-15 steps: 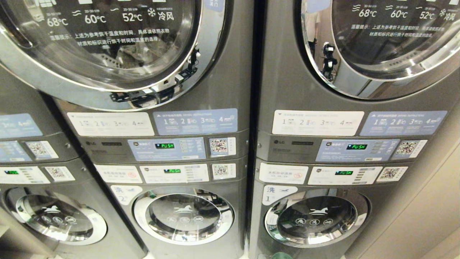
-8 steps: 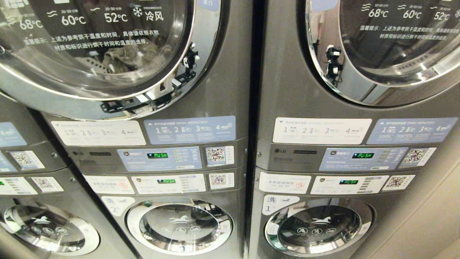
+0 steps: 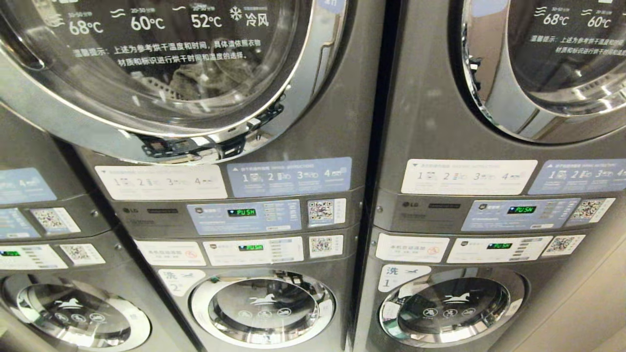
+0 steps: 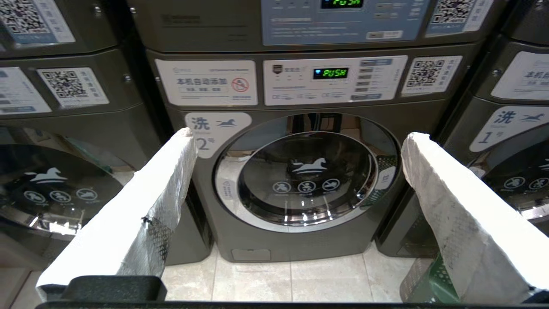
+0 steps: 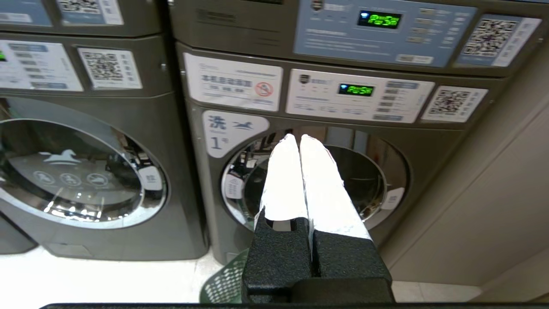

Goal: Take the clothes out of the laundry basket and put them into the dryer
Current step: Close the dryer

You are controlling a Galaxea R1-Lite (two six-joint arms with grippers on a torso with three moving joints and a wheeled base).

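We face stacked machines. The middle dryer (image 3: 161,73) up top has its door closed, with clothes (image 3: 195,80) visible behind the glass. The left gripper (image 4: 300,141) hangs before washer 2 (image 4: 306,178), jaws spread wide, empty. The right gripper (image 5: 299,138) hangs before washer 1 (image 5: 313,180), jaws pressed together, holding nothing. The green basket (image 5: 225,281) sits on the floor below it.

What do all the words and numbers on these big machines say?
"68°C", "60°C", "52°C", "冷风": top left dryer door.
"PUSH": green screen on the panel.
"LG": logo.
"洗 2号": lower washer's label.
"洗 1号": next washer's label.
"1 2 3 4": step stickers.
Small print and square codes: unreadable.
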